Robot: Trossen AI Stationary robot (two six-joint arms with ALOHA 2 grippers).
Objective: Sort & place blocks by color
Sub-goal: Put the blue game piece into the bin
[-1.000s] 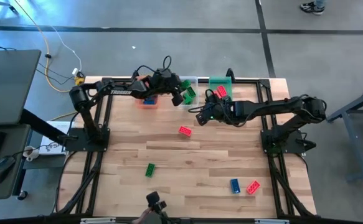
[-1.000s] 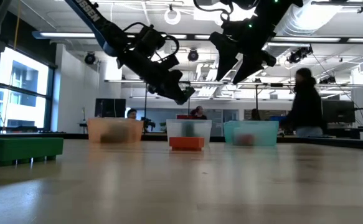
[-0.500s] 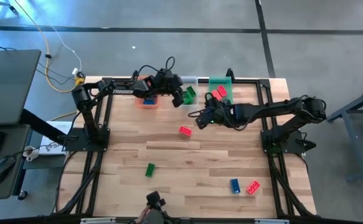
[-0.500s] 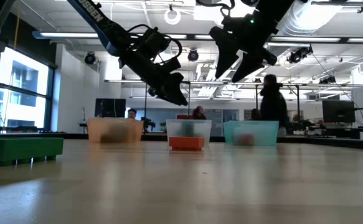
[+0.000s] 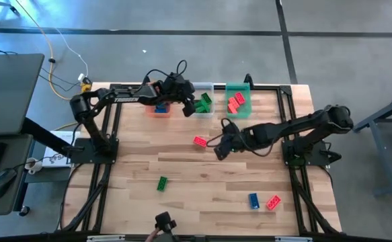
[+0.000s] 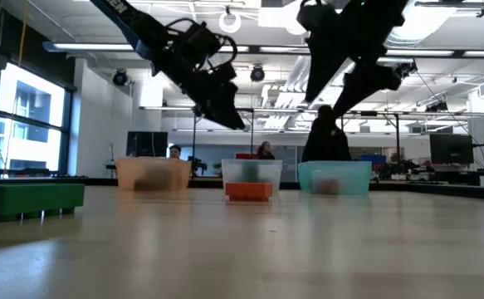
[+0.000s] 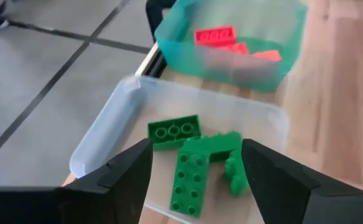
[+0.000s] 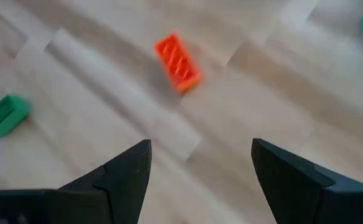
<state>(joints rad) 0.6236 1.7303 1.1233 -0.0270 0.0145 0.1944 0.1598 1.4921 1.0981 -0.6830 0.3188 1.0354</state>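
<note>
Green blocks (image 7: 197, 155) lay heaped in the clear bin (image 7: 106, 130), directly beneath and between the spread fingers of the left gripper (image 5: 190, 105), which hung over that bin with jaws wide and nothing held. Red blocks (image 5: 235, 101) sat in the green bin (image 5: 238, 87), just beyond the left gripper toward the table's right side. A blue block (image 5: 161, 109) rested in the orange bin (image 5: 157, 111), on the other side of the left gripper, partly under the left arm.

A loose red block (image 5: 200, 142) lay on the table (image 5: 182, 202) just ahead of the right gripper (image 5: 220, 146), close to its tips but apart from them; seen past the right fingers (image 8: 126, 180) as a lone orange-red brick (image 8: 177, 62) on bare wood. Right jaws stood wide apart, empty, hovering well above the table's middle. A green block (image 5: 162, 183) lay farther out from the right gripper, toward the near edge and the left side; visible also at the edge of the right wrist view (image 8: 4, 116). A blue block (image 5: 253, 200) and another red block (image 5: 273, 202) sat side by side, well apart from both grippers, near the table's front right corner.

In the low view, both arms reached in from above, the three bins lined up along the far edge, a person (image 6: 325, 137) standing in the room behind them.
</note>
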